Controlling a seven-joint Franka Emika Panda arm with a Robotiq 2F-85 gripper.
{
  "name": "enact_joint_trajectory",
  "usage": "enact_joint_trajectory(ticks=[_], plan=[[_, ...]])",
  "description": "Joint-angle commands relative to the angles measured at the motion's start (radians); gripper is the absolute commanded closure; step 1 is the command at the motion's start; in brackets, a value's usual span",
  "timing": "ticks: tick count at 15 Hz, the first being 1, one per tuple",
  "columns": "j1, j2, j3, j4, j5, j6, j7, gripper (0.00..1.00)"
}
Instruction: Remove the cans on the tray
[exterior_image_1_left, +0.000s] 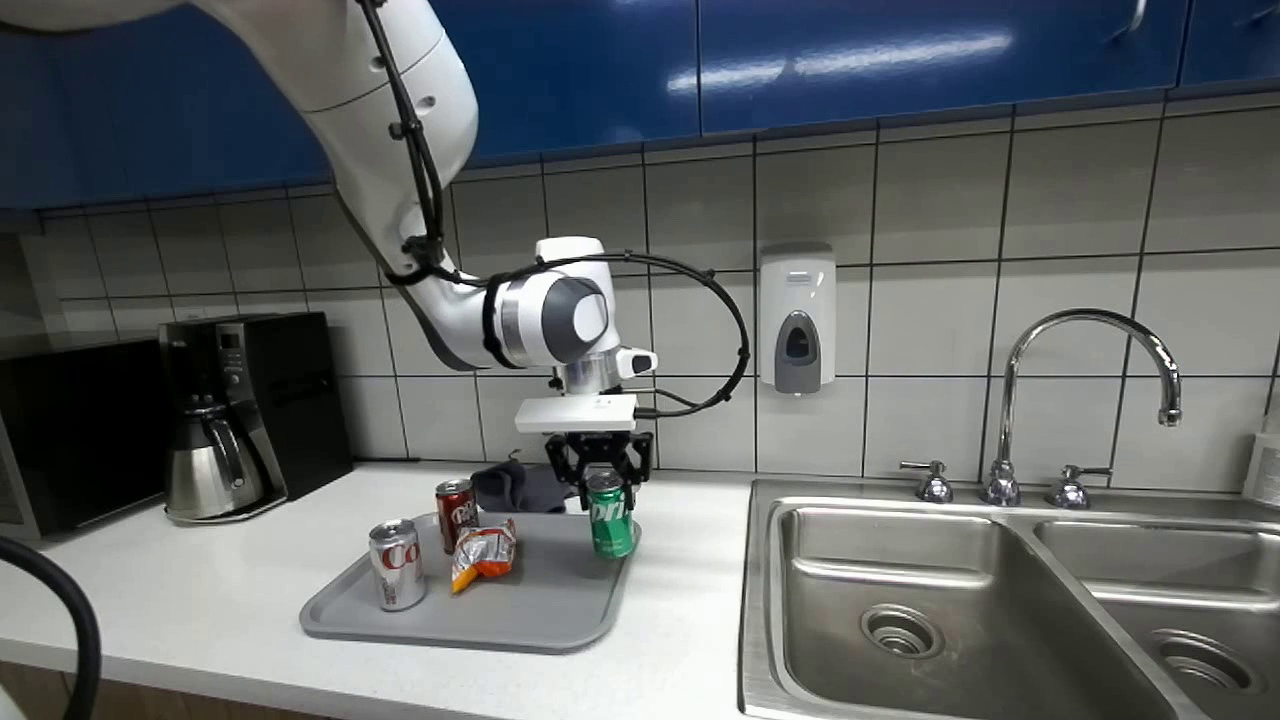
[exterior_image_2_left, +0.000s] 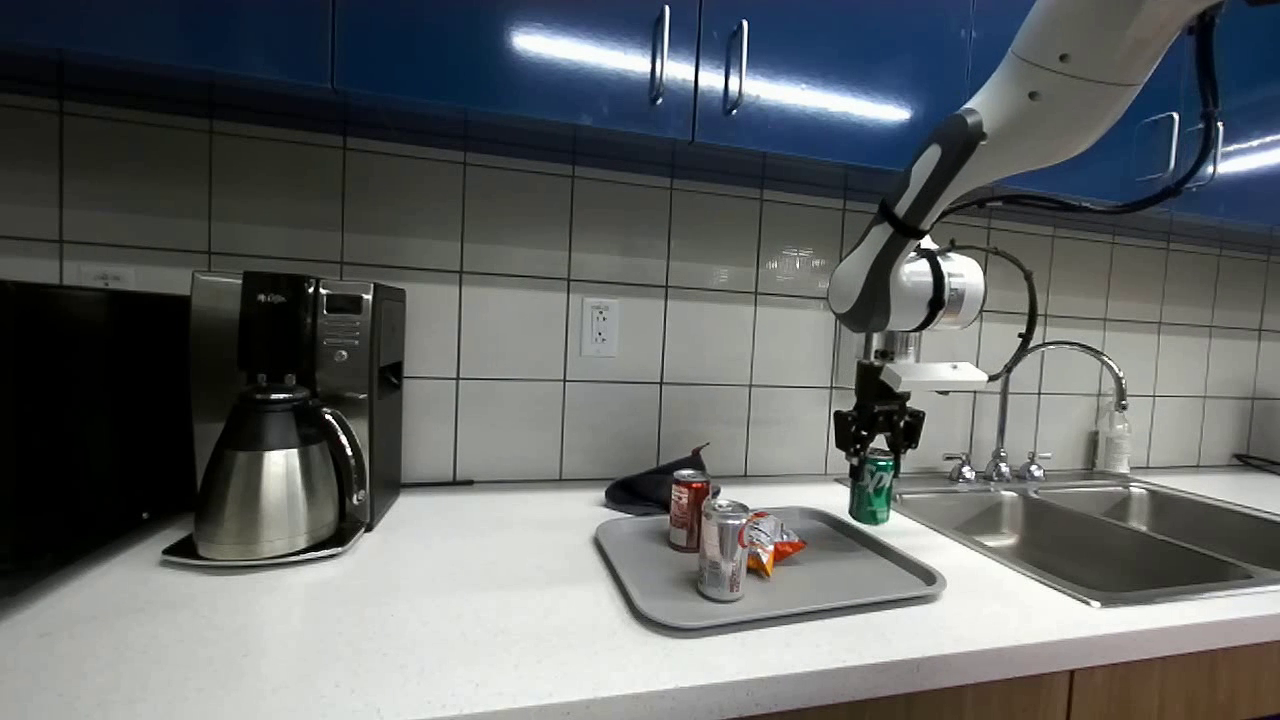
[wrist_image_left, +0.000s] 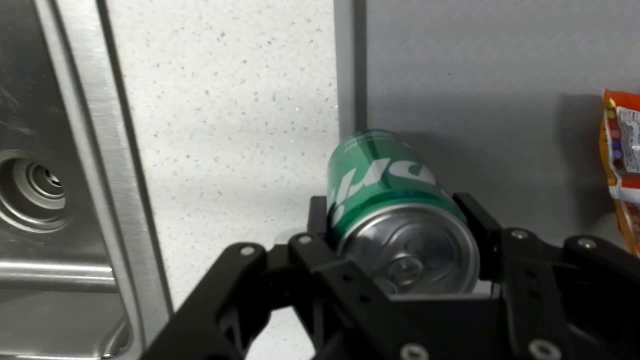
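Bright counter (exterior_image_2_left: 420, 610); streaked glare above
White streaks shine on the blue cabinets (exterior_image_2_left: 520, 80) in both exterior views; highlights band the sink (exterior_image_1_left: 890, 567); in the wrist view soft shadows darken the tray (wrist_image_left: 490, 65)

A kitchen: a two-basin metal sink (exterior_image_1_left: 890, 542) with a curved faucet (exterior_image_1_left: 1008, 420) is set into the white counter (exterior_image_2_left: 450, 610), a coffee maker (exterior_image_2_left: 345, 375) stands on it (metal carafe (exterior_image_2_left: 268, 497) in its place), a white dispenser (exterior_image_1_left: 797, 285) hangs on the tiled wall (exterior_image_2_left: 510, 320), and blue cabinets (exterior_image_2_left: 510, 85) run above.
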Motion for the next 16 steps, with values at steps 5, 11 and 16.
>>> enact_joint_trajectory(ticks=[5,11,16], plan=[[-0.078,-0.079,-0.061,-0.037,-0.003,-0.007,-0.06,0.62],[-0.119,-0.04,-0.082,-0.043,0.011,0.012,-0.12,0.62],[-0.119,-0.013,-0.086,-0.04,-0.004,-0.009,-0.095,0.62]])
